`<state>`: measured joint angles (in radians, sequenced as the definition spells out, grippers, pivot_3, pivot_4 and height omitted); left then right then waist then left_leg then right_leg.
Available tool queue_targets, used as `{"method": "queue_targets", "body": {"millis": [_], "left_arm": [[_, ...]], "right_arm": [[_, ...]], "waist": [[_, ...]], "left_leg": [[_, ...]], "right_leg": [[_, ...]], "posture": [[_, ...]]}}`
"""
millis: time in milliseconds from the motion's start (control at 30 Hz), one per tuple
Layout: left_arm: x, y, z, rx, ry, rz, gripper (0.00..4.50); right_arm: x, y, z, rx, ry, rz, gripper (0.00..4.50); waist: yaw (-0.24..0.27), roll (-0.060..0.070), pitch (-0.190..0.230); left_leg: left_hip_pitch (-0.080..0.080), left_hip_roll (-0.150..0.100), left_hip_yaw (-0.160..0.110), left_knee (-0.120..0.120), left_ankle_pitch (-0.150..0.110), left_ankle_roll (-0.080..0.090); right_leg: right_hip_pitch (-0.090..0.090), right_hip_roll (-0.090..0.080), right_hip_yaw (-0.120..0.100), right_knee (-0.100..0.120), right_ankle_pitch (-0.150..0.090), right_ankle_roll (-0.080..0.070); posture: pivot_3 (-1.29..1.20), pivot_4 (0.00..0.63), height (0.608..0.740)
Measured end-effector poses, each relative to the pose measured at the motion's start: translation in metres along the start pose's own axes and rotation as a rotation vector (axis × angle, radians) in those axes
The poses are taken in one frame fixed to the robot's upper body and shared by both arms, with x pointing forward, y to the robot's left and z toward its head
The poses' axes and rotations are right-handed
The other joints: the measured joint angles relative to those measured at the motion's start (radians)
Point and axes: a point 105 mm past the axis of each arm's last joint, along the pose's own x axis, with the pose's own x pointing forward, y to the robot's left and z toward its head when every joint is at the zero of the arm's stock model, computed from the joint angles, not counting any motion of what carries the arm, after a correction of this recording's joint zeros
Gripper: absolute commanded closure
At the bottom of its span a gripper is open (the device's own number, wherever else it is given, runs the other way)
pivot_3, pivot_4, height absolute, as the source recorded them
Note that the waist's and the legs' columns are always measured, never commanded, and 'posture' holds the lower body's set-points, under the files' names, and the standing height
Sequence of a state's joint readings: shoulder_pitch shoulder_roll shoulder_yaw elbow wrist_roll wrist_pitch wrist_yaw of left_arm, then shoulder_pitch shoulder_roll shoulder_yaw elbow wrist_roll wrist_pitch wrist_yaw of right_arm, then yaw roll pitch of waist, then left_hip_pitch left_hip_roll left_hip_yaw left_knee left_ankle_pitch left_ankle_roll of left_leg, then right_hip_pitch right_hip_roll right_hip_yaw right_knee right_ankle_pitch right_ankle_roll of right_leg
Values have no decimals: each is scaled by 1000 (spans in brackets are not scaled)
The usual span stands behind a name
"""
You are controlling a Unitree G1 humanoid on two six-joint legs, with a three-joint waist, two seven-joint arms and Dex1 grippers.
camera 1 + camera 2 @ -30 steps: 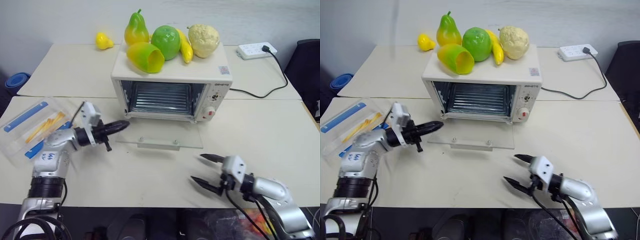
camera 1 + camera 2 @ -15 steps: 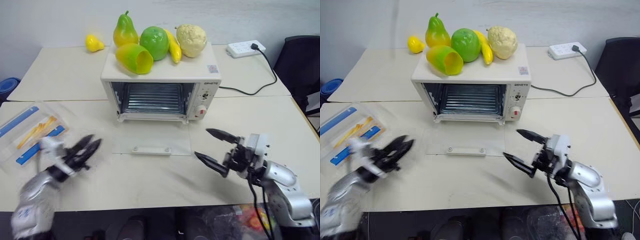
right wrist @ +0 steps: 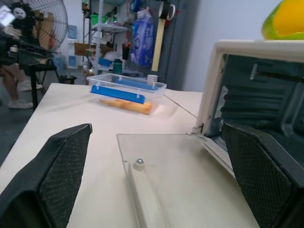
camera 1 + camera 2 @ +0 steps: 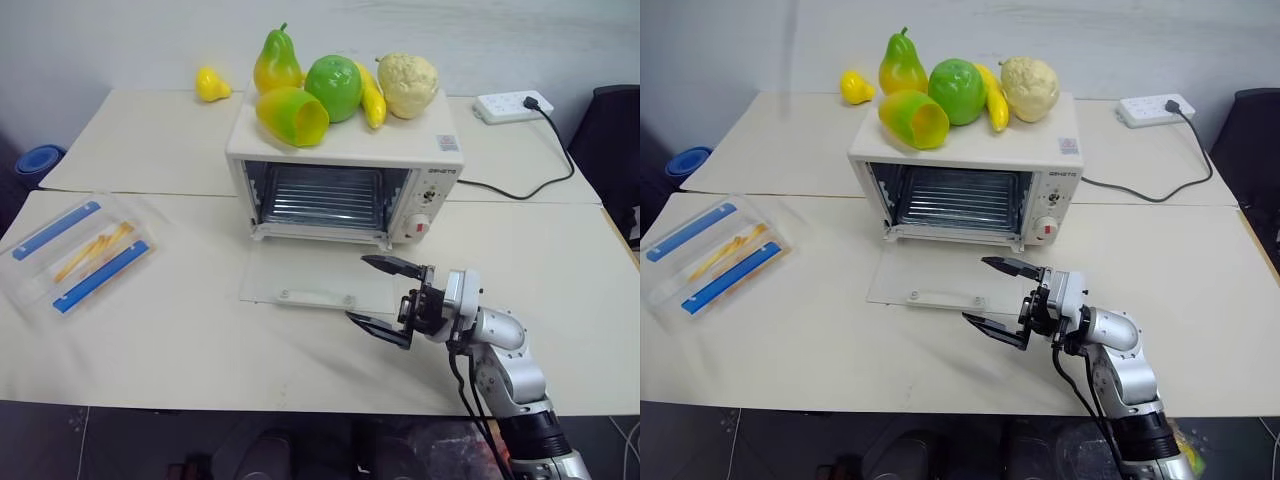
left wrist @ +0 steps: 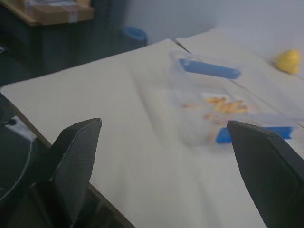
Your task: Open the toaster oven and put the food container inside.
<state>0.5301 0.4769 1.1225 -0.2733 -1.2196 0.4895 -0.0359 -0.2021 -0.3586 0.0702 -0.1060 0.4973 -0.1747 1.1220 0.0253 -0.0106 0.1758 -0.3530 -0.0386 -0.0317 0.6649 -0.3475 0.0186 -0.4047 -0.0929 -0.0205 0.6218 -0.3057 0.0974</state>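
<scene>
My right claw (image 4: 384,296) hangs with fingers spread wide and empty, just off the near right corner of the toaster oven's (image 4: 345,165) glass door (image 4: 312,280), which lies flat open toward me. Well off to its left the food container (image 4: 75,253) rests near the table's (image 4: 560,250) left edge, long axis slanting away to the right, bare tabletop between. The oven's front label is too small to read. My left claw (image 5: 166,166) is released too, facing the container.
</scene>
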Motion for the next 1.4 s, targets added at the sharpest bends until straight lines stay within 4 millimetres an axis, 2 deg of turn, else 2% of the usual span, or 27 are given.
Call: {"method": "queue_targets", "body": {"millis": [67, 133, 233, 300, 400, 500, 633, 933, 1000, 1067, 1167, 1267, 1300, 1400], "left_arm": [[29, -11, 24, -27, -10, -9, 15], [49, -18, 35, -43, 45, 16, 15], [73, -12, 28, -47, 214, 114, 15], [88, -17, 17, -66, 309, 112, 15], [107, -24, 7, -45, 408, 114, 15], [118, -22, -3, 25, 482, 144, 15], [121, -20, -23, 73, 572, 158, 851], [125, -20, -25, 35, 558, 148, 3703], [125, -22, -23, 16, 553, 126, 4210], [120, -23, -21, 1, 554, 63, 4210], [112, -30, -10, 80, 574, -23, 4210], [107, -54, 5, 165, 580, -147, 4210], [106, -68, 10, 200, 583, -201, 4210], [97, -138, 0, 292, 633, -450, 4210]], "right_arm": [[4, -2, 3, -15, -11, 10, 0], [5, -3, 5, -22, -14, 12, 0], [4, -4, 3, -14, -8, 6, 0], [3, -5, 1, -10, -3, -1, 0], [4, -6, 2, -12, -3, -8, 0], [4, -8, 2, -13, -2, -29, 0], [5, -11, 1, -16, 2, -60, 0], [6, -15, 2, -19, 24, -98, 0], [5, -16, 1, -15, 34, -101, 0], [4, -17, 1, -17, 43, -106, 0], [0, -20, 2, -25, 59, -117, 0], [-8, -21, -1, -18, 91, -130, 0], [-12, -22, -1, -20, 103, -140, 0], [-30, -20, -7, -9, 154, -182, 0]], "waist": [[-1, -1, -1], [-7, -2, -1], [-31, 0, 0], [-34, -1, -1], [-41, -1, -1], [-52, -1, -1], [-57, -1, -1], [-51, -1, -1], [-52, -2, -1], [-56, -2, -1], [-54, -2, -1], [-49, -3, 0], [-45, -3, 0], [-18, -1, 1]], "left_leg": [[0, 0, -2, 0, 2, -4], [0, 0, -2, -1, 2, -5], [-1, -2, -1, -3, 1, -6], [-1, -1, 0, -3, 2, -6], [-2, -1, 0, -3, 2, -7], [-2, -2, 1, -3, 2, -7], [-2, 0, 2, -3, 1, -8], [-2, 0, 2, -2, 2, -9], [-2, 0, 2, -2, 2, -9], [-2, 1, 2, -3, 2, -9], [-2, 1, 2, -3, 2, -9], [-3, 0, 1, -3, 2, -9], [-3, 0, 1, -3, 2, -9], [-3, -2, -2, -2, 2, -7]], "right_leg": [[0, 0, -2, 1, 0, -1], [0, 0, -1, 1, 0, -1], [-5, 1, 0, 5, 0, -2], [-7, 2, -1, 6, -1, -2], [-7, 2, -1, 6, -1, -2], [-7, 2, -1, 6, -1, -2], [-8, 3, 0, 7, -1, -2], [-8, 2, 0, 6, -1, -2], [-8, 2, 0, 6, -1, -2], [-8, 2, 0, 7, -1, -2], [-8, 2, 0, 6, -1, -2], [-7, 1, 0, 4, -1, -2], [-7, 0, 0, 4, -1, -2], [-5, -2, 1, 4, -1, -2]], "posture": [[0, 150, 740], [0, 150, 740], [0, 150, 740], [0, 150, 740], [0, 150, 740], [0, 150, 740], [0, 150, 740], [0, 150, 740], [0, 150, 740], [0, 150, 740], [0, 150, 740], [0, 150, 740], [0, 150, 740], [0, 150, 740]]}}
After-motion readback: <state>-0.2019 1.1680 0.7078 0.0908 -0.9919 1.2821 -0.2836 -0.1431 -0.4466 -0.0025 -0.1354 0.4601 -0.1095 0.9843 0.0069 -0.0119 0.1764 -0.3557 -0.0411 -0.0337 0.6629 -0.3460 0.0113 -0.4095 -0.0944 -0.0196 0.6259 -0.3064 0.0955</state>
